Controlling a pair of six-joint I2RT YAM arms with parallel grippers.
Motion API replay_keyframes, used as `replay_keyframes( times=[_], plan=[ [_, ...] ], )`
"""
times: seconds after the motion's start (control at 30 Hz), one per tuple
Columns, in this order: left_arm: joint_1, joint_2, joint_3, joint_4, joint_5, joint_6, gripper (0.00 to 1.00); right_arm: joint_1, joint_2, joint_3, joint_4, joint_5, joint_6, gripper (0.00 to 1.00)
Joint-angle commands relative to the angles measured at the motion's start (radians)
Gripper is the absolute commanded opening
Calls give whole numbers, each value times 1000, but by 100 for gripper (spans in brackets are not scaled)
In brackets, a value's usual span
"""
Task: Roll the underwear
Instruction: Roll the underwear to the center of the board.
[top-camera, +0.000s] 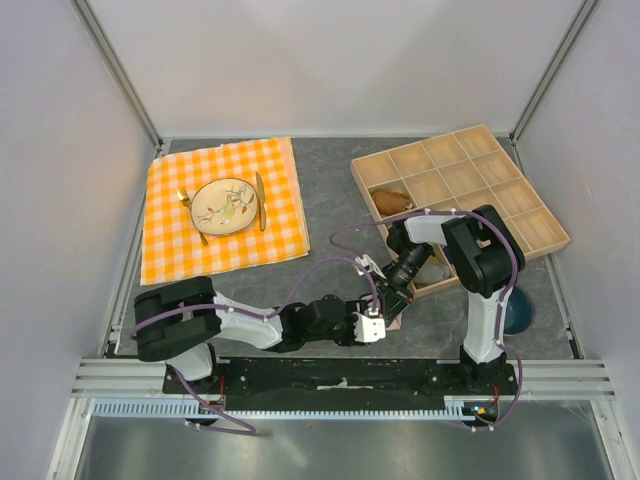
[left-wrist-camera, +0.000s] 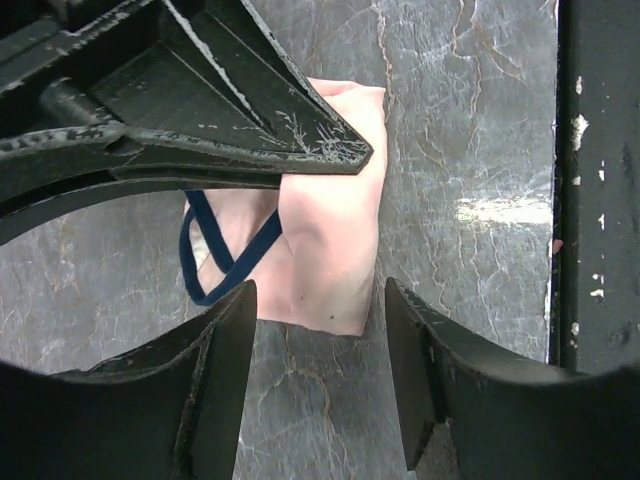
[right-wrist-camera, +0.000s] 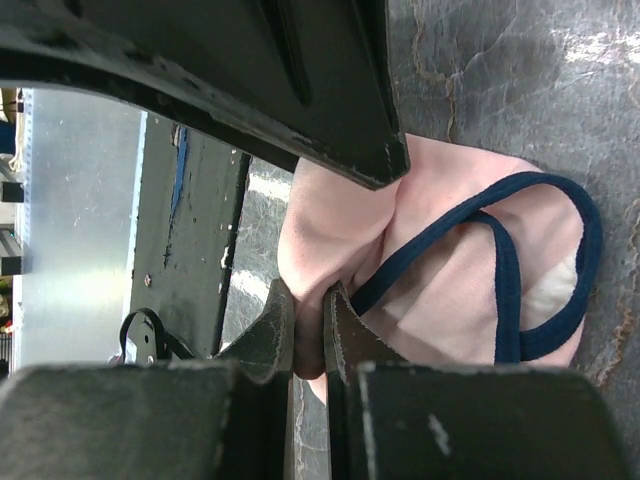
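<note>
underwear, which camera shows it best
Right wrist: the underwear fills the frame, pink fabric and navy edging loops clear, one edge pinched in the right jaws. Left wrist shows part of it, the top hidden behind the right jaws. Top external shows only a pink sliver between the arms.

**A:** Left arm (top-camera: 250, 325), pose?

**B:** Low and stretched out. It reaches rightward from its base along the near edge, wrist about level.

**A:** Left gripper (left-wrist-camera: 318, 300)?

**B:** Jaws well apart, both fingers slanting forward toward the underwear.

**A:** Right arm (top-camera: 482, 270)?

**B:** Upper link stands upright over its base, elbow high. The forearm folds down and leftward, wrist angled toward the other arm.

**A:** Right gripper (right-wrist-camera: 308, 315)?

**B:** Jaws almost together, pinching a fold of the underwear (right-wrist-camera: 450, 300). The two grippers sit just beside each other.
</note>
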Motion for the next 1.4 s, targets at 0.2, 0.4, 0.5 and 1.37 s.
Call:
replay_keyframes(
  times=[0.2,0.4,0.5,1.37],
  plan=[
    [-8,99,116,-125,81,-55,9,-4,-2,20,20,8,-10,15],
    [57,39,78,-226,128,-427,2,-4,-120,45,89,100,91,33],
    [88,2,31,-252,151,-524,2,-8,-206,52,168,152,171,45],
    [493,413,284,-514,743,-914,4,314,-760,-420,649,415,17,68]
  ],
)
